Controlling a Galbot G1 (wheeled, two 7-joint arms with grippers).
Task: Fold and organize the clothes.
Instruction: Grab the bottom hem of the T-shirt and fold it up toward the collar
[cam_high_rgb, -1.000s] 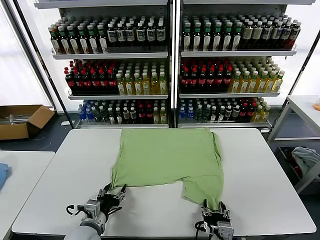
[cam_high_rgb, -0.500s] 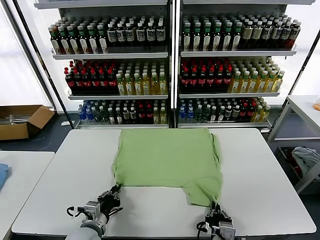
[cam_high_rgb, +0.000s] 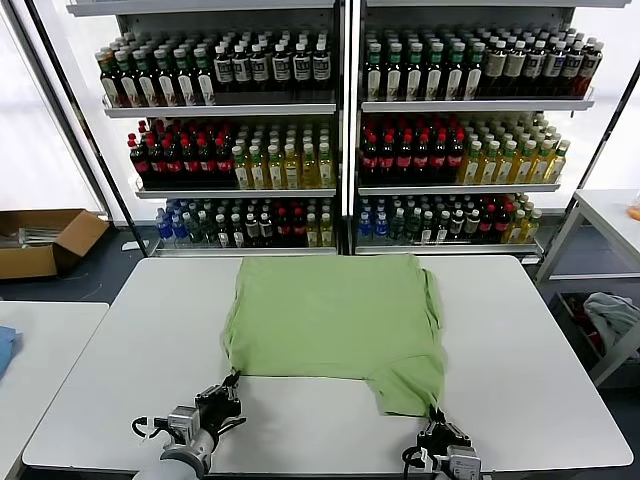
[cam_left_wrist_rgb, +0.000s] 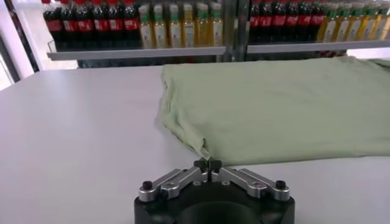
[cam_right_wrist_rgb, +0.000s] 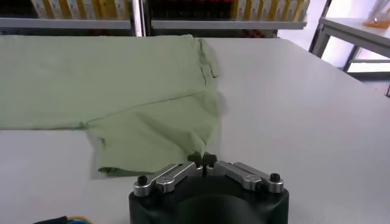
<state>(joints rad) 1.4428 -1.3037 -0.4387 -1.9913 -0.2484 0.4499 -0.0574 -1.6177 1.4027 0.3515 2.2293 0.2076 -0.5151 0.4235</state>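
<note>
Across the back stand the tall white shelving racks (cam_high_rgb: 345, 120), packed with rows of dark, red and yellow-green drink bottles (cam_high_rgb: 250, 160). In front of them is the wide white rectangular table (cam_high_rgb: 120, 350), and spread flat across its middle and far half is the light green soft-cloth shirt (cam_high_rgb: 330, 315), lying mostly as a smooth rectangle with one flap hanging down toward the near right corner. Off on the floor to the left sits an open brown cardboard box (cam_high_rgb: 45, 240), and low on the right, under a side table, there's a grey-blue and white cloth bundle (cam_high_rgb: 612, 318). Now to the near edge: the left gripper (cam_high_rgb: 228, 392) sits low over the table at the shirt's near left corner, and the left wrist view shows its fingertips (cam_left_wrist_rgb: 208, 164) pressed together, pinching the tip of that green corner. The right gripper (cam_high_rgb: 438, 432) is at the near right, right at the bottom of the hanging flap, and the right wrist view has its black fingers (cam_right_wrist_rgb: 209, 160) closed tight on the flap's lowest edge. Both arms are low over the table, each with cloth nipped between its tips.
</note>
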